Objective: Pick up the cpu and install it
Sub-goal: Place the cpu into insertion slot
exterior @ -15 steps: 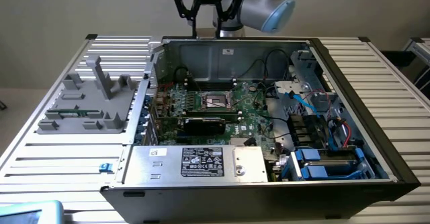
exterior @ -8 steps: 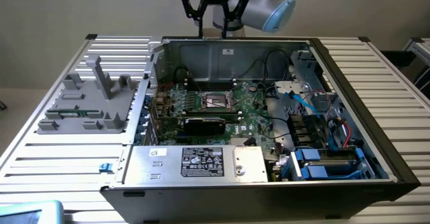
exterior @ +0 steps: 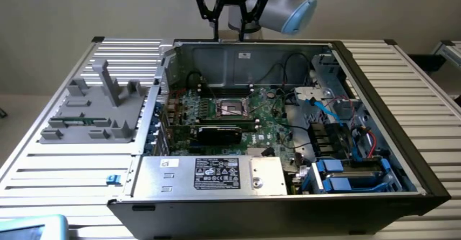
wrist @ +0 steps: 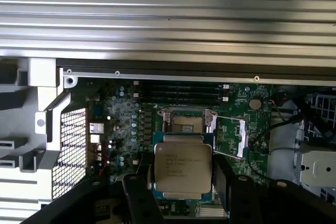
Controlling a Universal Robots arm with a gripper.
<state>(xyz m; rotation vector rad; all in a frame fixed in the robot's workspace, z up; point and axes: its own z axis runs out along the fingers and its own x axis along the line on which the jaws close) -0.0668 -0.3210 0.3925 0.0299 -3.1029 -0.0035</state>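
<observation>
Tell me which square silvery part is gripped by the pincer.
The cpu, the silver-topped chip with printed lettering, clamped in the pincer. The other square, the socket, sits open on the green motherboard.

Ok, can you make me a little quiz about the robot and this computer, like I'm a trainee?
1. True or false: the tool is gripping the cpu.
2. Where is the cpu? A) seated in the socket. B) up in the air over the motherboard, not in the socket. C) lying on the grey holder outside the case.
3. Fill in the gap: the computer case lies with its side ____, so its insides can be seen.

Key:
1. True. The cpu sits between the tool's two fingers.
2. B.
3. Open.
</observation>
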